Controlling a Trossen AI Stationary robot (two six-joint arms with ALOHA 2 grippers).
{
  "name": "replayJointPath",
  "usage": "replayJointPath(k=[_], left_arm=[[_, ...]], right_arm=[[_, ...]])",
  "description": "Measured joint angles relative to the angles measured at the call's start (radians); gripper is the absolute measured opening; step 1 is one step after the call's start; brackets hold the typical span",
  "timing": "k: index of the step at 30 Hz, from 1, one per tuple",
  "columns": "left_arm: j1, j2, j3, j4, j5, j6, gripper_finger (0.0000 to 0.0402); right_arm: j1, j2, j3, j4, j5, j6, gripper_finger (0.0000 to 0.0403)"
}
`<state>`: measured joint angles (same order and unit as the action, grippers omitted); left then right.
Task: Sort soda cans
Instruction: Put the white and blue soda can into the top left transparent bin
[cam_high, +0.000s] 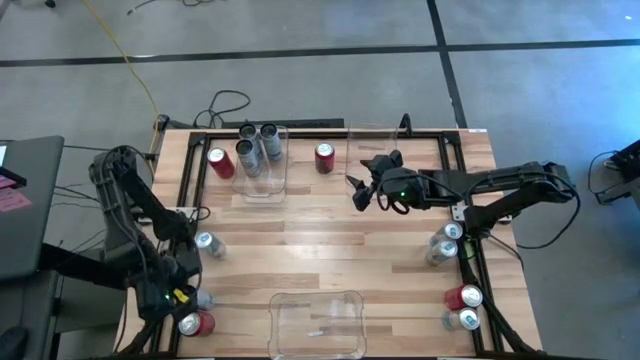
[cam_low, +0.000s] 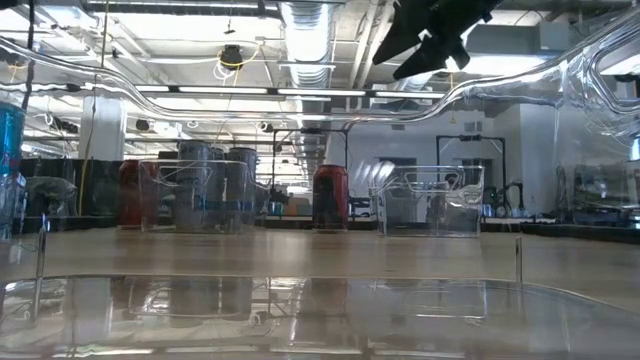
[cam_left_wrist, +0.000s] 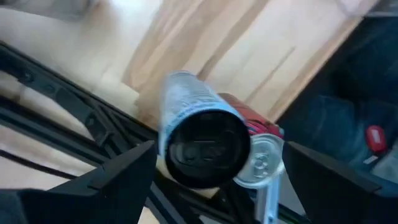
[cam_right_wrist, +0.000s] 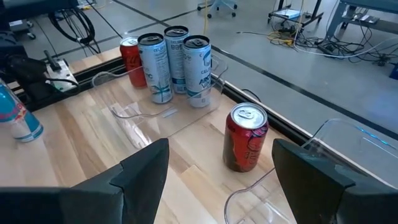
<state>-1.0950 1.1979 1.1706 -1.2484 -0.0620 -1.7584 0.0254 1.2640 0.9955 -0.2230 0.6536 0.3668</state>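
While the right gripper (cam_high: 362, 192) hangs with jaws wide and empty just beside the upright red can (cam_high: 324, 158), the left gripper (cam_high: 183, 283), also wide, sits over a silver-blue can (cam_left_wrist: 199, 134) at the table's (cam_high: 330, 250) near-left corner

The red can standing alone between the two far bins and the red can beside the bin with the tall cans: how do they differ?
The lone red can stands upright on bare wood, apart from everything. The other red can looks tipped in the overhead view and sits right against the bin holding three tall grey cans. Both are red with silver tops.
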Motion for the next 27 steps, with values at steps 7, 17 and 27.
replayJointPath(k=[7, 17, 27], left_arm=[[0.000, 0.054, 0.000, -0.004, -0.040, 0.084, 0.0343], [0.000, 0.098, -0.001, -0.009, -0.009, 0.124, 0.0343], [-0.038, 0.098, -0.001, -0.062, -0.008, 0.059, 0.0343]], right_arm=[[0.000, 0.000, 0.000, 0.000, 0.000, 0.001, 0.0305], [0.000, 0.000, 0.000, 0.000, 0.001, 0.002, 0.0305], [0.000, 0.000, 0.000, 0.000, 0.002, 0.002, 0.0305]])
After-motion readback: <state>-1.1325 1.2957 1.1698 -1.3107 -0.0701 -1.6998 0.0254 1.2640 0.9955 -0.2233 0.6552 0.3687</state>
